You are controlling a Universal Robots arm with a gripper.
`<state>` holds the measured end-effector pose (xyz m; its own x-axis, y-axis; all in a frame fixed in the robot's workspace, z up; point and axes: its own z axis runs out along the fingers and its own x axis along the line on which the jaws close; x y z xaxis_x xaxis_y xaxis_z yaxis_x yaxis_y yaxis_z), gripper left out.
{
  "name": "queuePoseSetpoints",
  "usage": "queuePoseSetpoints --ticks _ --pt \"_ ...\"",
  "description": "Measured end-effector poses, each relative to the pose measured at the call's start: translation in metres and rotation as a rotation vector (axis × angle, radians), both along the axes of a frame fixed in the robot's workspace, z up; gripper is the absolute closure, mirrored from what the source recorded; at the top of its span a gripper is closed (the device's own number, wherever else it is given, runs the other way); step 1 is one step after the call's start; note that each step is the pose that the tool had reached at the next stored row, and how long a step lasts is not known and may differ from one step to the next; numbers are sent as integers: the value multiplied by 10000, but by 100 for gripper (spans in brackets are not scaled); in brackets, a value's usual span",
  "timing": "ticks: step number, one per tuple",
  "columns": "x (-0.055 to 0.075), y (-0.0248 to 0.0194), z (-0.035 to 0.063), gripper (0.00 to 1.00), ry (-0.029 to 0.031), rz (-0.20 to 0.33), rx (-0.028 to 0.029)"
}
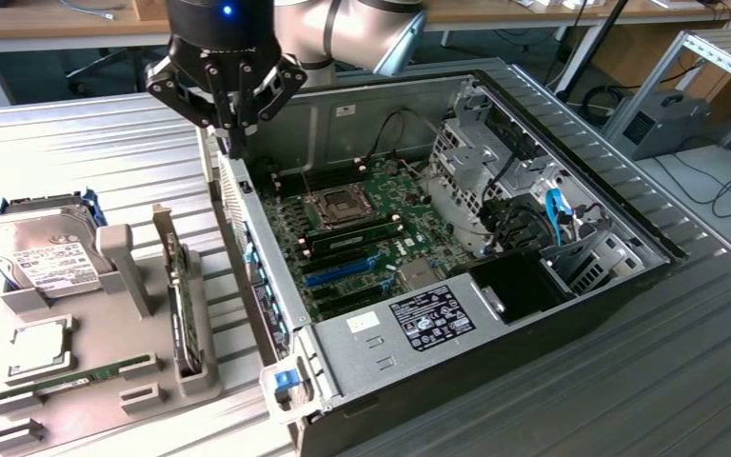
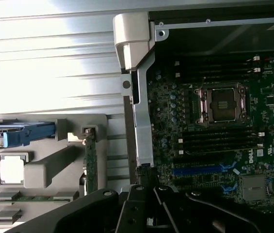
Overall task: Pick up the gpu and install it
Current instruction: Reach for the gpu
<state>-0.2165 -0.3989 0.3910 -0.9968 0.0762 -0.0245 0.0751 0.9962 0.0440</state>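
Step in hand, by judgement: approach for the pick-up, nothing lifted yet.

Left of the exterior view: grey holder tray (image 1: 122, 267) carrying a hard drive (image 1: 38, 255). At the tray's right edge, the gpu (image 1: 183, 309), standing on edge in a slot, silver bracket at the upper end.

Best done by parting the jaws before any descent. Set them across the thin card rather than along it, and close on board and shroud, never on the fan. Keep the wrist square to the slot to avoid binding.

Upper left-centre: gripper (image 1: 229, 129), clenched and empty, hanging over the far end of the left wall of the open computer case (image 1: 254, 286). Gpu to the lower left of the gripper, well apart, untouched.

Centre to right: motherboard (image 1: 365, 228) inside the case, blue expansion slot (image 1: 340, 273) unoccupied.
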Motion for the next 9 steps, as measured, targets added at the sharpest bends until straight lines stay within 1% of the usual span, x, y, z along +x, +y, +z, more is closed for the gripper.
queuePoseSetpoints --ticks 9 --pt "-25 0 -1 89 0 0 0"
